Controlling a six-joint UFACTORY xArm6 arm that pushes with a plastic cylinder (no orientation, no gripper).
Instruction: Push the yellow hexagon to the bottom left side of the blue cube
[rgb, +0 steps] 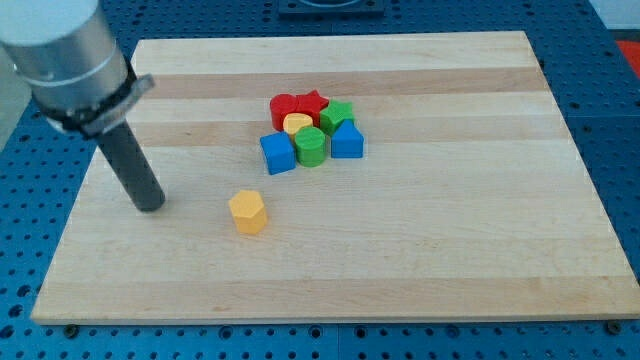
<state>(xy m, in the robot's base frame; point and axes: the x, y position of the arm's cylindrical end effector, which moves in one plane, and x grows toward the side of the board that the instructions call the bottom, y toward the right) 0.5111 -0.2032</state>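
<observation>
my tip (150, 205) sits on the table (480, 260), and there is no claw on this arm at all, just the bare dark rod, so nothing is apart, together or clamped. the yellow hexagon (247, 212) lies off to the view's right of my tip, near but not touching, about level with it. the blue cube (277, 153) is further right and up toward the view's top, at the near-left corner of a tight cluster.

here's the danger, as i judge it: the hexagon already looks close to the cube's bottom left, so a hard shove from this side could send it too far right or into the cube. knock that cube and it pushes the green cylinder (311, 146) beside it, and the whole cluster shifts. an off-centre touch on a flat face could also spin the hexagon away.

the hexagon itself: small, orange-yellow, standing flat, alone, well lit, clear of every other block.
</observation>
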